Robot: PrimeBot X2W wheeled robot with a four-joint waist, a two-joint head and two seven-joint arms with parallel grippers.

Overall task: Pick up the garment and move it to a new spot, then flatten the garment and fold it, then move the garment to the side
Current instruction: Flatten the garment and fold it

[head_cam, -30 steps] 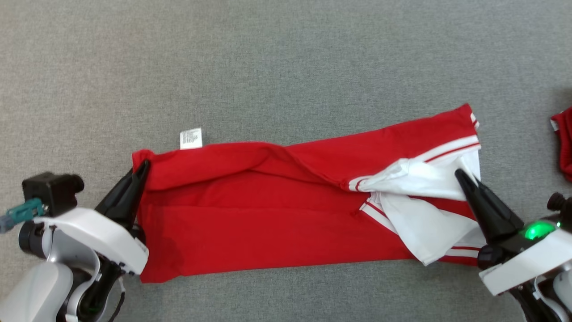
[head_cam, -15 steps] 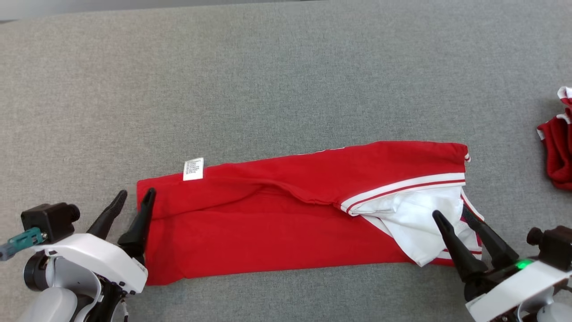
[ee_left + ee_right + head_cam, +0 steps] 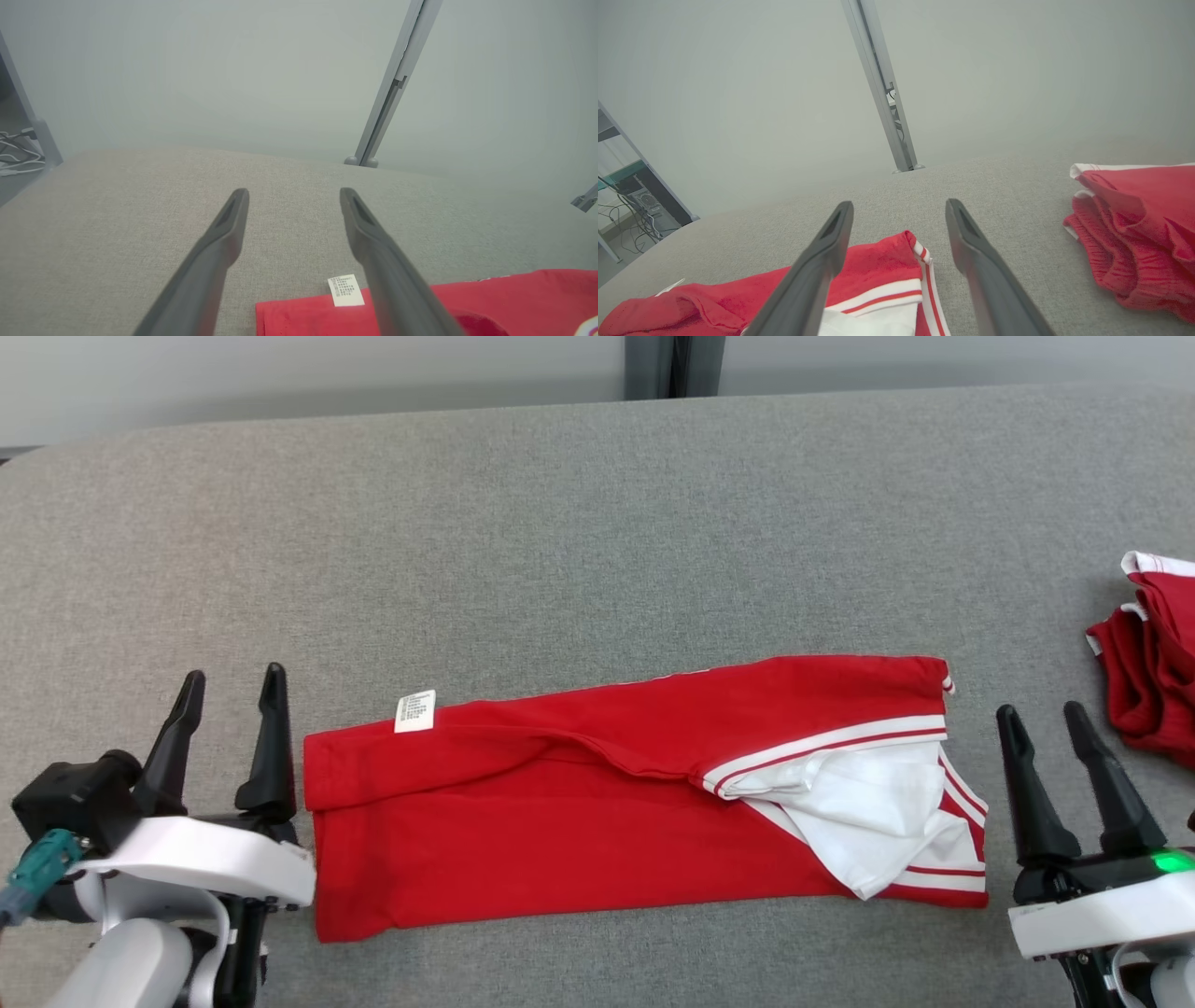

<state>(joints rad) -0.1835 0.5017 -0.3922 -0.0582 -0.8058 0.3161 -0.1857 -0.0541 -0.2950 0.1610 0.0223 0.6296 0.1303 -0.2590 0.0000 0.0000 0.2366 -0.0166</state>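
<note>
The garment (image 3: 597, 803) is red with white striped trim and a white panel at its right end. It lies folded into a long band on the grey table (image 3: 597, 523), a white label (image 3: 416, 709) at its upper left corner. My left gripper (image 3: 229, 683) stands open just left of the garment's left edge, apart from it. Open too, my right gripper (image 3: 1039, 720) is right of the striped end, holding nothing. The left wrist view shows the label (image 3: 345, 290) and red cloth (image 3: 514, 303) beside the right finger. The right wrist view shows the striped end (image 3: 887, 280) below the fingers.
A pile of other red garments (image 3: 1148, 653) lies at the table's right edge, also at the right of the right wrist view (image 3: 1134, 233). A pale wall and a grey post (image 3: 672, 364) stand behind the table's far edge.
Both grippers have opened and let go of the garment, then drawn back off its ends. The garment now lies flat. The head camera has tilted up, showing the far edge.
</note>
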